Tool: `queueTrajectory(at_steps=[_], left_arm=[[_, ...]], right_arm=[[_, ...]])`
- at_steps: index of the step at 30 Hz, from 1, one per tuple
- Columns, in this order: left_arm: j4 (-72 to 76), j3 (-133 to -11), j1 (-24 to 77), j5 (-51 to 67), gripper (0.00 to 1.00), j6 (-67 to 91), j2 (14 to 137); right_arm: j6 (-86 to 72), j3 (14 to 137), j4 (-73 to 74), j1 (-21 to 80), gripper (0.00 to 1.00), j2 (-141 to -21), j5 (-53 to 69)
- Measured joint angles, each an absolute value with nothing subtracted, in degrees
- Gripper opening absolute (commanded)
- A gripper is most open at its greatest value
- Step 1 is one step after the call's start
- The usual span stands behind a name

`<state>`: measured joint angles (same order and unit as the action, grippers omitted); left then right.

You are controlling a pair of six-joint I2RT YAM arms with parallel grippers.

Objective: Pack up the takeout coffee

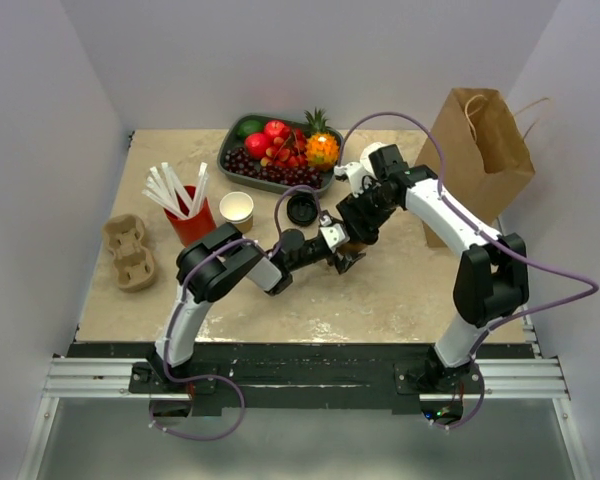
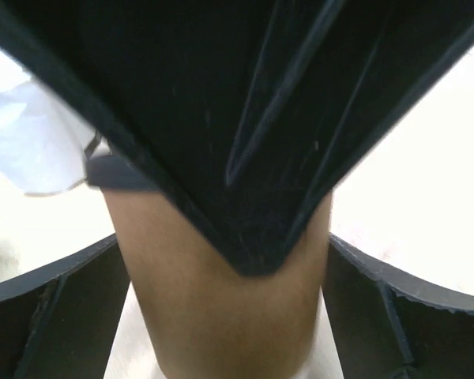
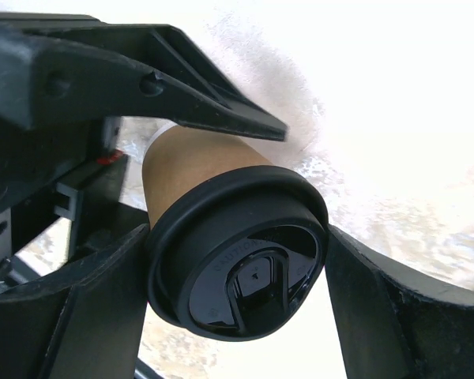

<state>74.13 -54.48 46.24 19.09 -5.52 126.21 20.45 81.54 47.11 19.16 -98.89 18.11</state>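
Observation:
The takeout coffee (image 3: 197, 162), a brown paper cup with a black lid (image 3: 237, 260), hangs roughly upright above the middle of the table (image 1: 400, 300). My right gripper (image 3: 237, 272) is shut on it, with a finger pressed to each side of the lid rim. My left gripper (image 2: 221, 316) stands open around the cup's brown body (image 2: 221, 300), with slivers of table showing beside it. One left finger (image 3: 213, 110) lies along the cup's side. From above, both grippers meet at the centre, left gripper (image 1: 342, 258) and right gripper (image 1: 358, 238), and they mostly hide the cup.
A brown paper bag (image 1: 480, 160) stands at the back right. A loose black lid (image 1: 302, 208), an open brown cup (image 1: 237, 207), a red cup with white straws (image 1: 190, 222) and a cardboard cup carrier (image 1: 130, 252) sit to the left. A fruit tray (image 1: 242, 170) is at the back.

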Motion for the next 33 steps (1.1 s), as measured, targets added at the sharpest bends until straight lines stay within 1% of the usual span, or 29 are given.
queueTrajectory(at_steps=[5,12,20,27,28,29,31,32,33], left_arm=[[73.7,-50.6,46.2,17.3,1.0,-3.5,123.4],[72.0,-46.3,46.0,12.7,1.0,3.4,116.6],[64.1,-38.3,45.8,13.9,1.0,8.4,100.9],[50.2,-30.6,45.8,14.4,1.0,8.4,81.8],[47.7,-29.6,45.8,14.5,1.0,8.4,78.3],[46.4,-29.0,45.8,14.6,1.0,8.4,76.2],[43.5,-28.1,45.8,14.8,1.0,8.4,72.7],[42.0,-27.7,45.8,14.8,1.0,8.4,71.1],[40.9,-27.4,45.8,14.8,1.0,8.4,70.1]], right_arm=[[22.4,81.9,46.6,21.6,0.51,-97.9,12.3],[27.0,83.3,45.4,22.0,0.52,-98.0,3.5],[31.6,87.1,40.5,22.8,0.54,-101.7,-1.0],[36.4,87.4,36.0,25.1,0.56,-108.5,-4.9],[37.1,87.6,35.4,25.3,0.58,-109.1,-5.5],[37.3,88.0,35.1,25.6,0.63,-109.4,-6.1],[37.7,88.7,34.6,25.9,0.69,-110.0,-6.5],[37.8,89.2,34.6,26.0,0.8,-110.3,-6.6],[37.8,89.5,34.5,26.0,0.84,-110.6,-6.6]])
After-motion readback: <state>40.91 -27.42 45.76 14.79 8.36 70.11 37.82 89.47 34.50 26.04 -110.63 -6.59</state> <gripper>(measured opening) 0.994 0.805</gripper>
